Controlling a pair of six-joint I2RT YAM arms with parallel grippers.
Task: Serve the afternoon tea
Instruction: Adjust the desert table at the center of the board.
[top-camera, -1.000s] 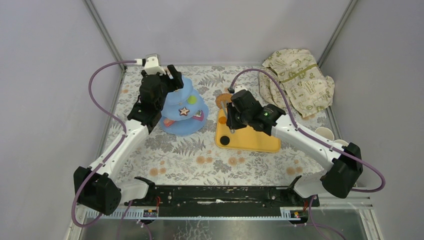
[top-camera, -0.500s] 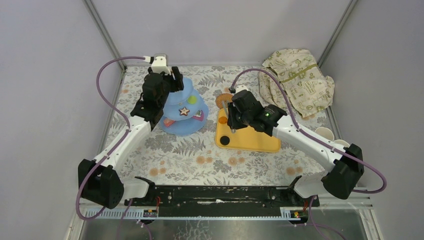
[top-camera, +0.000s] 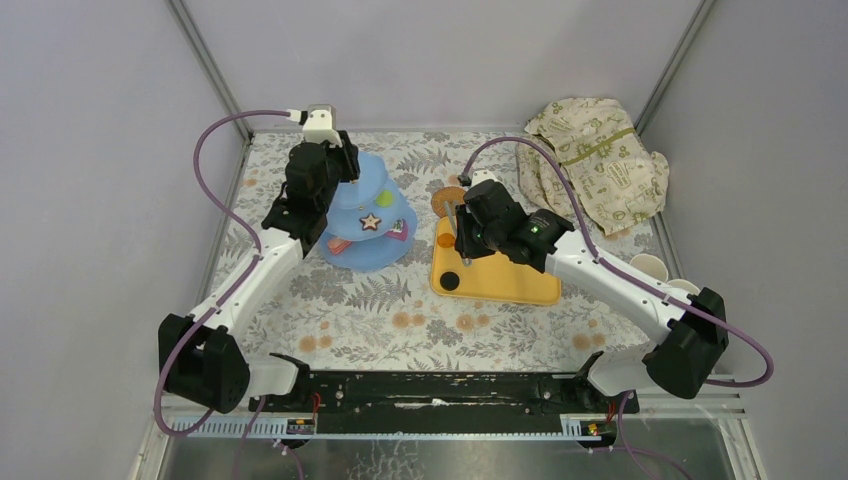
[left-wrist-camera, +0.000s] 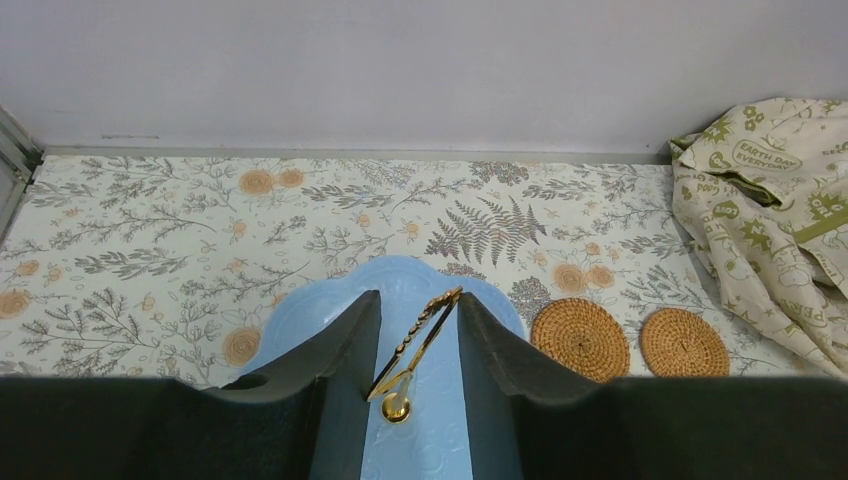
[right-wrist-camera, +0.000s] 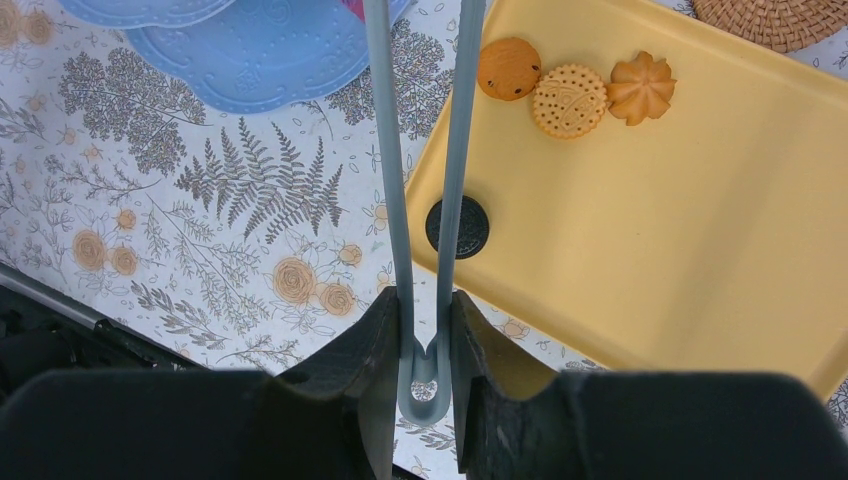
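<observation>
The light-blue three-tier stand (top-camera: 368, 215) stands at the back left with a star biscuit (top-camera: 368, 222) and other toy pastries on its tiers. My left gripper (left-wrist-camera: 412, 320) hangs over its top tier (left-wrist-camera: 300, 310), and the jaws touch the gold handle (left-wrist-camera: 420, 340) on both sides. My right gripper (right-wrist-camera: 425, 320) is shut on the bend of grey-blue tongs (right-wrist-camera: 385, 150), whose arms reach over the left edge of the yellow tray (right-wrist-camera: 650, 220). On the tray lie three brown biscuits (right-wrist-camera: 569, 100) and a dark round one (right-wrist-camera: 458, 227). Two woven coasters (left-wrist-camera: 580, 338) (left-wrist-camera: 684, 342) lie beyond the tray.
A cream cloth with green print (top-camera: 595, 160) is bunched at the back right corner. Two pale cups (top-camera: 648, 266) (top-camera: 682, 286) sit at the right edge by the right arm. Walls and metal posts close in the floral table on three sides.
My left gripper has shifted right over the stand's top and its jaws have closed in on the gold handle. The right arm and tongs have not moved.
</observation>
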